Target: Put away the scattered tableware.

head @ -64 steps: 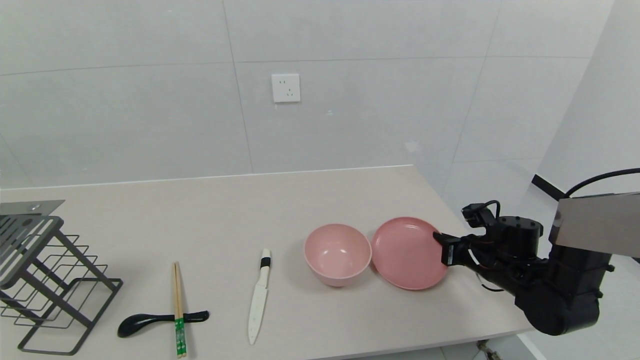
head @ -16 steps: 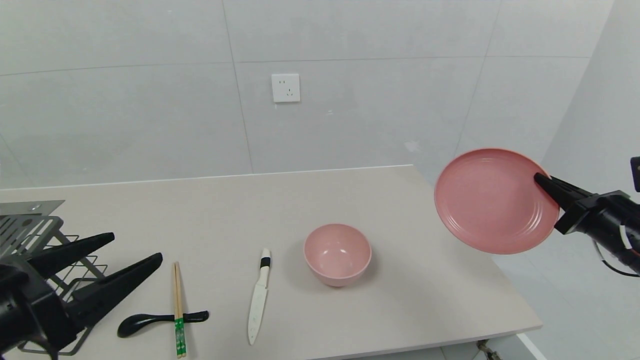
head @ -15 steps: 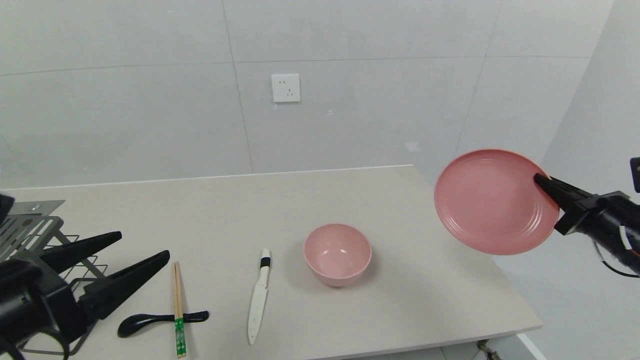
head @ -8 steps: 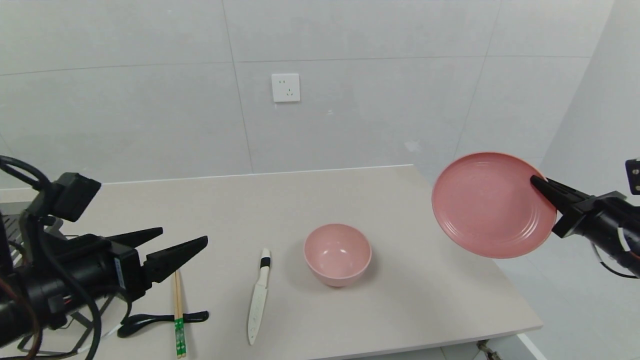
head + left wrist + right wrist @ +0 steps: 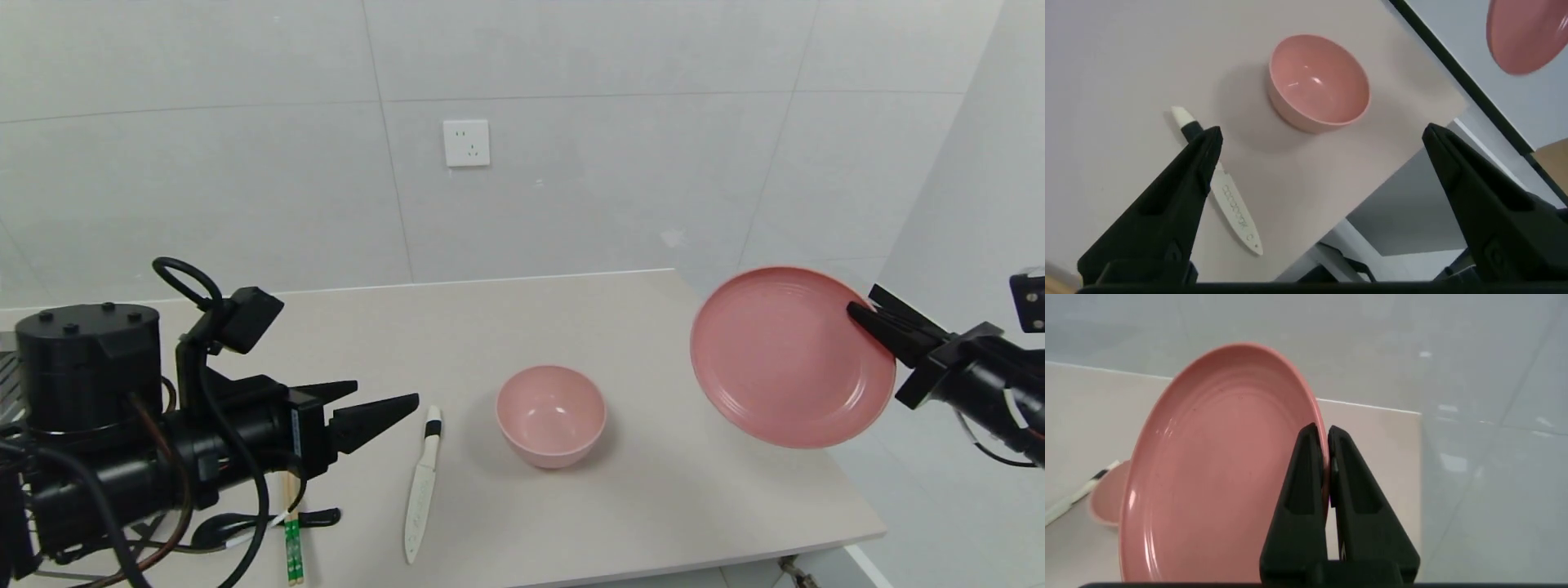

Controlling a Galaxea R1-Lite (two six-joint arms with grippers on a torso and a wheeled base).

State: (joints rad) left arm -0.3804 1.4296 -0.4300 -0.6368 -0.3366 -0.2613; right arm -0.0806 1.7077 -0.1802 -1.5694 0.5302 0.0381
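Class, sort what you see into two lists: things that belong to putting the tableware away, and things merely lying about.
Belong to the job: pink plate in the right gripper, pink bowl, knife, chopsticks, black spoon.
Merely there: wall socket, table.

Bowl (image 5: pixel 551 414) stands alone; bare tabletop (image 5: pixel 506 318) behind it to the wall and in front to the edge, I can pass both ways. Left of bowl: knife (image 5: pixel 423 490) lies near, my left gripper (image 5: pixel 388 392) spread wide just left of the knife; farther left, chopsticks (image 5: pixel 292 547) cross the spoon (image 5: pixel 322 515). Right of bowl: plate (image 5: pixel 788 357), pinched by my right gripper (image 5: pixel 853 309), hangs tilted over the table's edge and blocks that side.
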